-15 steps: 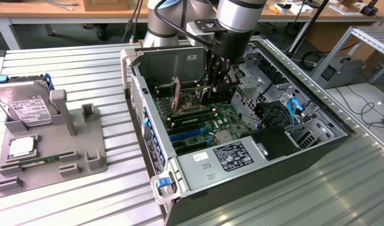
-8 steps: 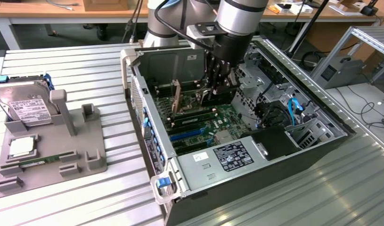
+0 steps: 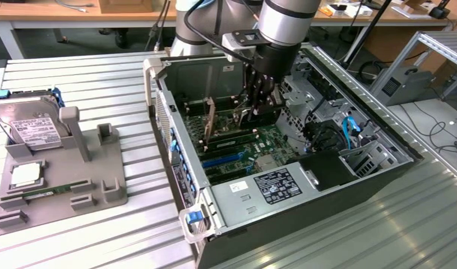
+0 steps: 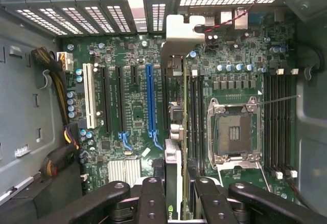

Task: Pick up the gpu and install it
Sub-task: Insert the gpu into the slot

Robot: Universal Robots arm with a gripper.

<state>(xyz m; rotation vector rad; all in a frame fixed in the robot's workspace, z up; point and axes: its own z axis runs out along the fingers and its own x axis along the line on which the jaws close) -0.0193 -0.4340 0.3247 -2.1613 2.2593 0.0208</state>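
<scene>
Inside the open computer case (image 3: pixel 202 70), you've got the gripper (image 3: pixel 249 115) hanging down near the case's middle. Looking from the wrist, your fingers (image 4: pixel 152 203) are pinched narrow on the gpu (image 4: pixel 179 45), standing on edge with its bracket toward the case's slotted rear wall

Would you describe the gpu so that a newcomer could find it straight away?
Start at the open computer case on the slatted table; the gripper reaches down into it over the green motherboard. The gpu is the thin card held edge-on in that gripper, with a silvery bracket at one end, unlike the empty blue slot and white slot nearby.
</scene>
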